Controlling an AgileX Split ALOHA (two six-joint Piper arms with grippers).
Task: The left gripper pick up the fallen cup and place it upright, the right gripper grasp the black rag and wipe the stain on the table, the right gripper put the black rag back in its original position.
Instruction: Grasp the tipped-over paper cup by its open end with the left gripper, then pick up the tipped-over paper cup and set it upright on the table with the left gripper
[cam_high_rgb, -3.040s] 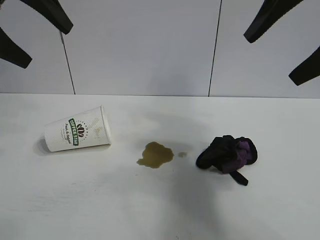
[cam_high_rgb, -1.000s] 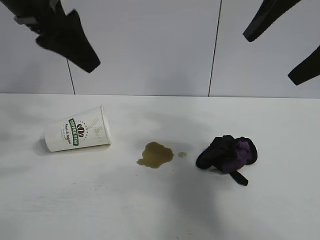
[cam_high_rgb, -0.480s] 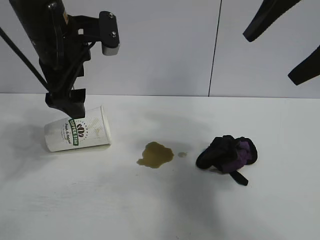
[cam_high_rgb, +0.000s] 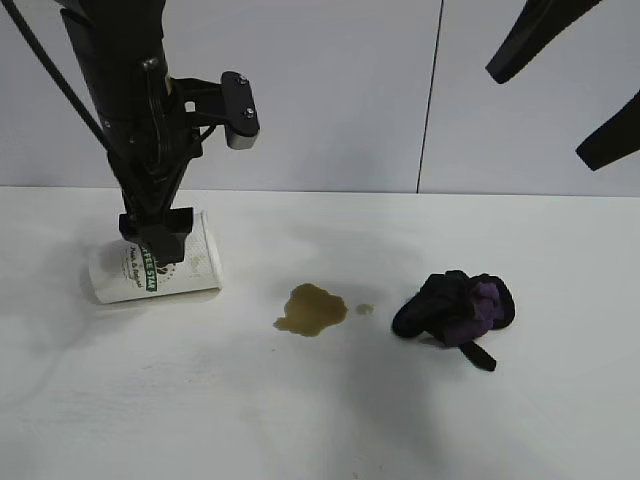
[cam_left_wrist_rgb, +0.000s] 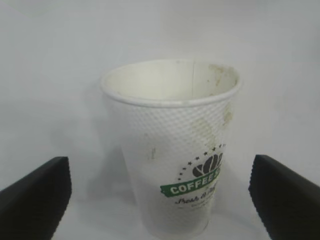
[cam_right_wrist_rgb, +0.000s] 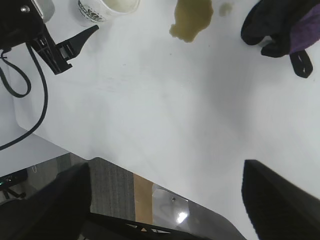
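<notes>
Closest to you on the white desk (cam_high_rgb: 300, 420) you're looking at mostly bare surface, then the stain (cam_high_rgb: 311, 309) is sitting roughly mid-desk as a brownish-yellow puddle with a tiny droplet just off its right side. A bit right of that, apart from the puddle, the black rag (cam_high_rgb: 456, 308) is lying bunched up with its purple patch showing and a thin strip trailing toward the near edge. Over on the left, the cup (cam_high_rgb: 195, 262) is lying on its side, open mouth pointing right toward the stain, green logo band facing you. Your left tool (cam_high_rgb: 155, 238) is hanging right over the cup's middle, pointing steeply down, and it's partly covering the logo from the outside camera. From the left wrist camera the cup (cam_left_wrist_rgb: 172, 145) is filling the middle of the shot with one dark finger (cam_left_wrist_rgb: 35, 192) off to each side, both clear of the cup walls, so the left tool is standing wide open and isn't gripping anything; you can see some brown smudges inside the rim too. Further back and up in the top right corner, your right tool (cam_high_rgb: 570, 85) is parked high above the desk, well away from the rag, prongs spread apart with nothing between them.
</notes>
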